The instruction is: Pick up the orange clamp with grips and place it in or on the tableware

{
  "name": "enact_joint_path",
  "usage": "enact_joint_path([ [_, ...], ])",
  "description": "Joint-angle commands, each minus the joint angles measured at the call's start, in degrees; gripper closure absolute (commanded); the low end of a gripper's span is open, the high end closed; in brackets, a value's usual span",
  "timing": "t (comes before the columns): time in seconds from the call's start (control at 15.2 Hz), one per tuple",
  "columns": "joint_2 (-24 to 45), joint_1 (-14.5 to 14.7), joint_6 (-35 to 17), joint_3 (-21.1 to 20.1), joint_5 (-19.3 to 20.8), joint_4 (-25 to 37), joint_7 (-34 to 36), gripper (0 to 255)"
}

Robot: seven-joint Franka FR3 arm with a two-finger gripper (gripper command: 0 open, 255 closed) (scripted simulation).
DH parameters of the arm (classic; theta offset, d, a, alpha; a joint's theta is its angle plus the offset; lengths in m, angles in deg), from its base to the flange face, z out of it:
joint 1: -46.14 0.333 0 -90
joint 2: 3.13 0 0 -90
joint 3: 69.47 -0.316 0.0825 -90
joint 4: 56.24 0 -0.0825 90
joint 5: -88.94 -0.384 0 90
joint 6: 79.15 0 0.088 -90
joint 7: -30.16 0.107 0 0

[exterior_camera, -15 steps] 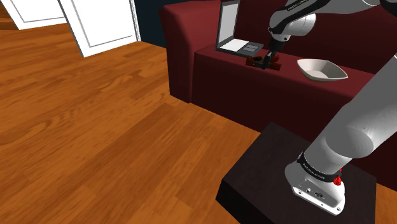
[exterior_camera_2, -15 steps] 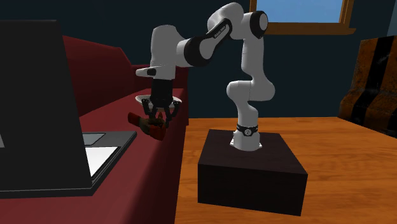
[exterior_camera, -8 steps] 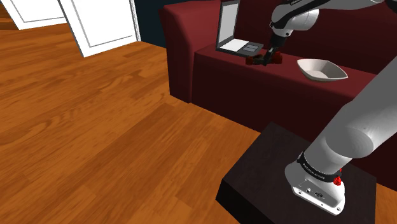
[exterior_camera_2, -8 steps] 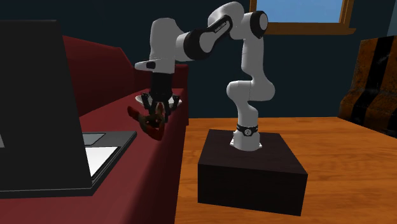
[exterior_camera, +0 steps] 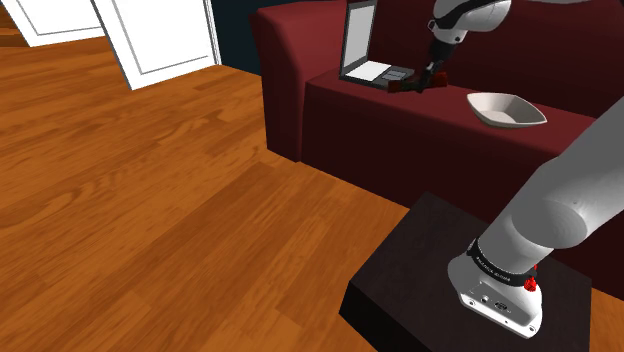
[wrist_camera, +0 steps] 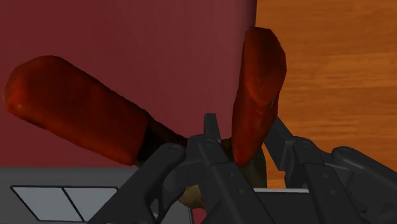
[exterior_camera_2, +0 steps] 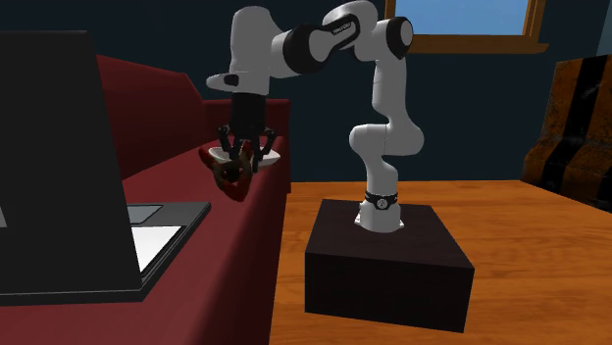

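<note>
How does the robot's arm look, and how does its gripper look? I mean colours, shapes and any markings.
The arm has rounded white links with dark joints. A black band with small white lettering rings its base, beside a small red knob. The gripper is all black, with two angular fingers.

I see soft, even light. The floor beside the sofa looks warm and bright. The sofa is dim, darkest on its front.

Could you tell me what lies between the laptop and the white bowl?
In the shoulder view, the gripper holding the red-handled clamp hangs there, over bare maroon sofa seat.
</note>
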Motion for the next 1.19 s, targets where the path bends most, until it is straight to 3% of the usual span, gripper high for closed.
enact_joint_path([
  [0.0,-0.58,0.02,1.74,-0.17,0.36,1.26,0.34,255],
  [0.86,-1.95,0.19,11.31,-0.81,1.12,9.67,1.26,255],
  [1.12,-8.25,-2.00,11.24,0.29,4.49,4.17,-0.66,255],
])
